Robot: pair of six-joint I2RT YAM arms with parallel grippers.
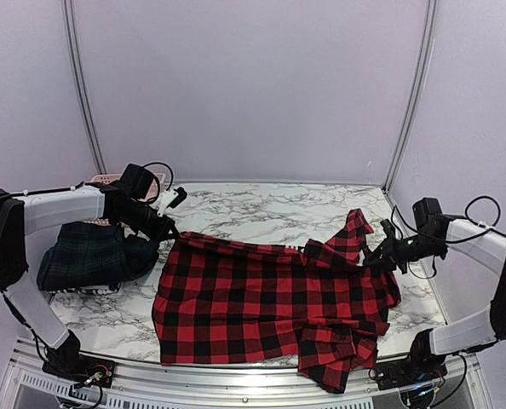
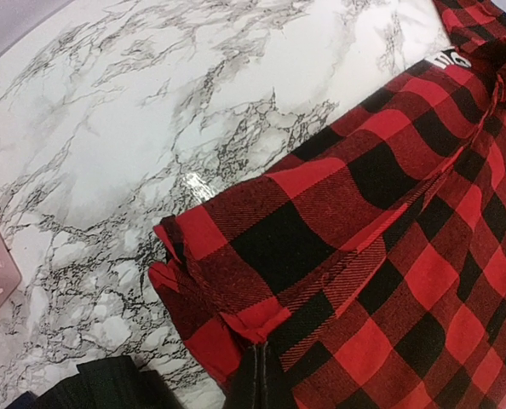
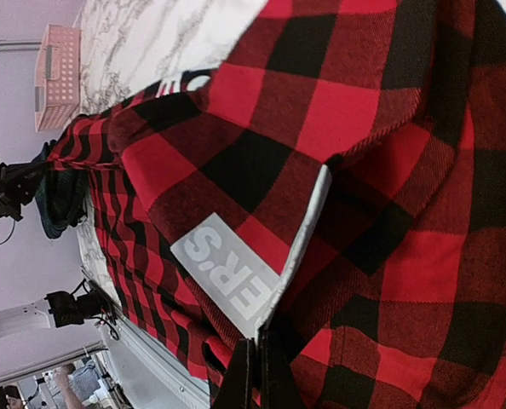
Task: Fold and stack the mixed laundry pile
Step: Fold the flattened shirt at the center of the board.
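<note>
Both clamped on the checked shirt (image 1: 253,298): your left end effector (image 1: 168,230) pinches one hem corner, right end effector (image 1: 381,253) the fabric near the shoulder, long axis stretched between them over the counter (image 1: 270,209).

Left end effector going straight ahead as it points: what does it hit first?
The left end effector is shut on the red checked shirt, so more of that fabric comes first; beyond it, probably bare marble table.

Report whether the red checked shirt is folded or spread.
Mostly spread: the red checked shirt is partly lifted off the table, left gripper and right gripper pinching its edges.
</note>
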